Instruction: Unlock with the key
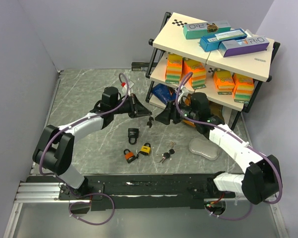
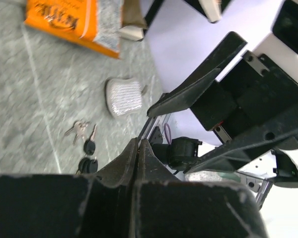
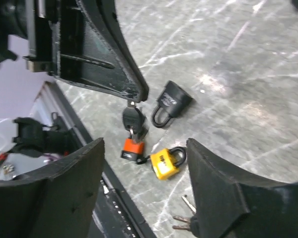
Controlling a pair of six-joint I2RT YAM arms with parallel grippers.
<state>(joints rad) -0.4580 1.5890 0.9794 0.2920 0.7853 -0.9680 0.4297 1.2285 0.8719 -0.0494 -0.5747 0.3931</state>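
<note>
Both angled inward: left pincer (image 1: 146, 112) pinching key (image 3: 133, 118), right pincer (image 3: 144, 145) spread.

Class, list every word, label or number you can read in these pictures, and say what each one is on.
"R.O": large print on the white shelf top, shown twice; punctuation unsure.
Boxes on that shelf: print too small.
Orange packs below: too small.
Orange package in the left wrist view: dark lettering, blurred.
Black padlock and yellow padlock: marks blurred, unreadable.

even bright light, soft shadows, wrist views blurred
</note>
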